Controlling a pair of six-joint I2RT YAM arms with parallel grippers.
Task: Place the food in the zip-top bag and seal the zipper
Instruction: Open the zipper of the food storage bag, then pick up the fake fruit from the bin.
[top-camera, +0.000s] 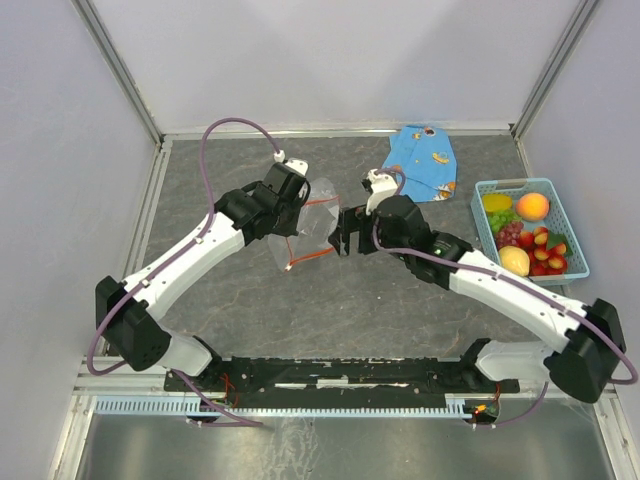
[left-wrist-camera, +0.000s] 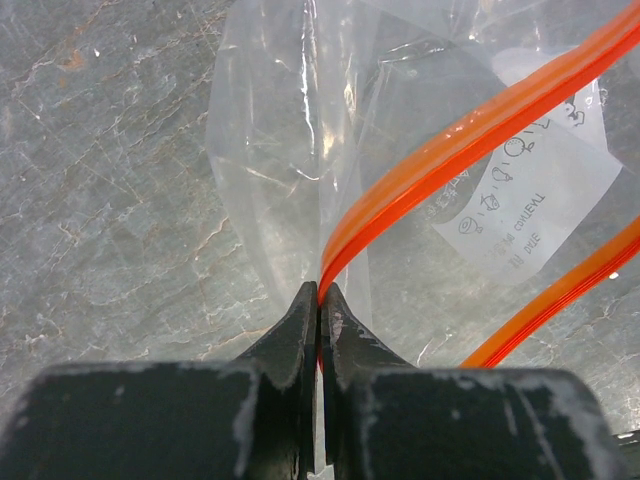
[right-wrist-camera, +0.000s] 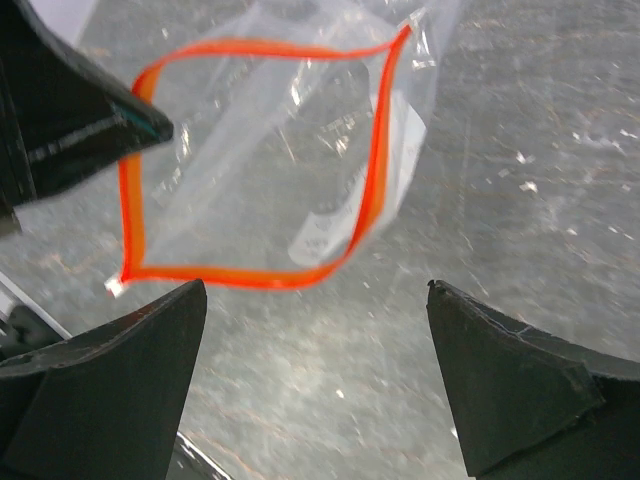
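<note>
The right gripper (top-camera: 345, 233) stands with its jaws spread wide and nothing between them. It sits just beside the zip-top bag (top-camera: 308, 225), at centre frame in the top view. In the right wrist view its two dark fingers (right-wrist-camera: 130, 370) fill the lower corners. The bag's mouth hangs above them in the upper left, its zipper (right-wrist-camera: 375, 150) pulled into an open orange diamond facing that camera. The small white end piece (right-wrist-camera: 113, 287) is at the diamond's lower left corner.

The left gripper (left-wrist-camera: 320, 300) is clenched on one run of the zipper (left-wrist-camera: 450, 150), which climbs from the pinch toward the upper right of the left wrist view. That grip appears to hold the mouth open and off the table (top-camera: 250, 310).

None of the food can be seen in the bag. The peach (top-camera: 532, 206), lemon (top-camera: 496, 202), grapes (top-camera: 510, 232), apple (top-camera: 514, 261) and strawberries (top-camera: 548, 255) lie in the light-blue basket (top-camera: 572, 228). The basket is at the right edge of the top view, well apart from the bag.

The free right arm is much the nearer to the basket, so fetching the fruit likely falls to it. The table between its gripper and the basket looks bare. The blue cloth (top-camera: 425, 160) lies farther up, off that line.
</note>
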